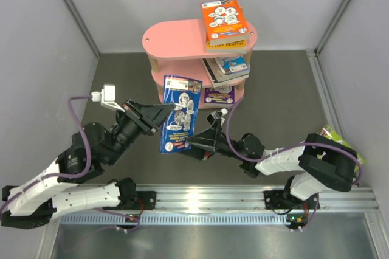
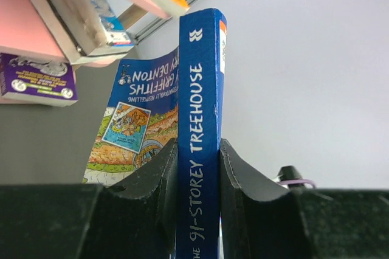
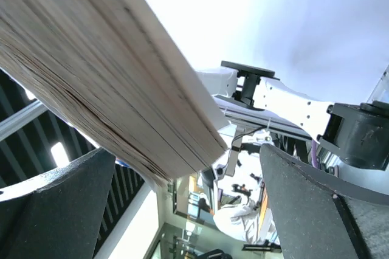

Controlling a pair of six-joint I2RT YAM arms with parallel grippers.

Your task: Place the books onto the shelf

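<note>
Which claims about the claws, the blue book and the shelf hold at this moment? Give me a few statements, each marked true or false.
1. The left claw is shut on the spine of the blue book. True.
2. The right claw is clamped shut on that book as well. False: its jaws stand wide open, with the book's page edge between them.
3. The top tier of the pink shelf is bare. False: an orange book lies there on a yellow-spined book.
4. A purple book lies on the lowest tier. True.
</note>
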